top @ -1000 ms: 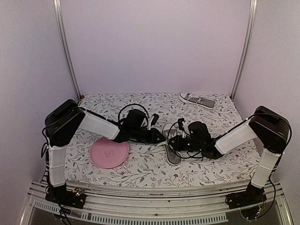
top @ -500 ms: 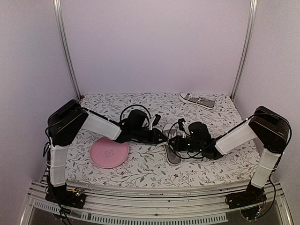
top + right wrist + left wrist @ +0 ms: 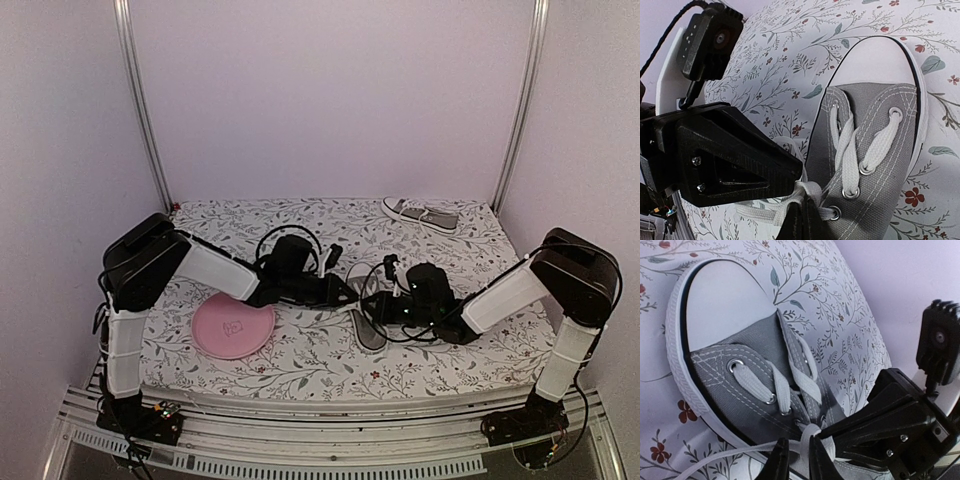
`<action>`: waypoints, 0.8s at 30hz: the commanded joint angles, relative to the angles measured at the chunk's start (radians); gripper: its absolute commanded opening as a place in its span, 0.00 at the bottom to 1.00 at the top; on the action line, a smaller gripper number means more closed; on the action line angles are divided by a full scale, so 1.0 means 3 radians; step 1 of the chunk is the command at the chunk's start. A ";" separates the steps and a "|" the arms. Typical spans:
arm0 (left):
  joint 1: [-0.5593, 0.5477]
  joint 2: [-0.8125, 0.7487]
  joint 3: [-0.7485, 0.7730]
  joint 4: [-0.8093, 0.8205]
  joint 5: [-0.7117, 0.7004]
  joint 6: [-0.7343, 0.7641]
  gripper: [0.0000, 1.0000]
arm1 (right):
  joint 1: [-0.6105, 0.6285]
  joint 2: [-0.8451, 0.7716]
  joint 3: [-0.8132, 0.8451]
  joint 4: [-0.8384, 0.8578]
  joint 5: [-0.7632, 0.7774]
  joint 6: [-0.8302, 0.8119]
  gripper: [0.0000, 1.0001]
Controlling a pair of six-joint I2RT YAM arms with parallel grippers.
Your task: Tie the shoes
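Mid-table, the shoe (image 3: 757, 347) is held by its lace (image 3: 756, 385), pinched in the narrow left gripper (image 3: 796, 454) and the shut right gripper (image 3: 800, 214); pulled unevenly, lace could be lost or shoe dragged

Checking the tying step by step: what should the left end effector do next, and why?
Probably finish closing the left end effector on the lace: the strand sits between its fingers but does not look firmly pinched, while the right end effector is shut on lace at the shoe.
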 commanded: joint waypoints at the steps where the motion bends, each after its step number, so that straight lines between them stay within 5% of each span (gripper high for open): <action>1: -0.0002 0.0032 -0.0047 0.0112 0.0014 -0.0058 0.14 | -0.0041 -0.0045 -0.0123 -0.0040 -0.0018 0.0045 0.02; 24: -0.0126 0.0162 0.0090 0.0319 0.0345 0.0035 0.14 | -0.0053 -0.0003 -0.0152 -0.0016 -0.0043 0.0088 0.02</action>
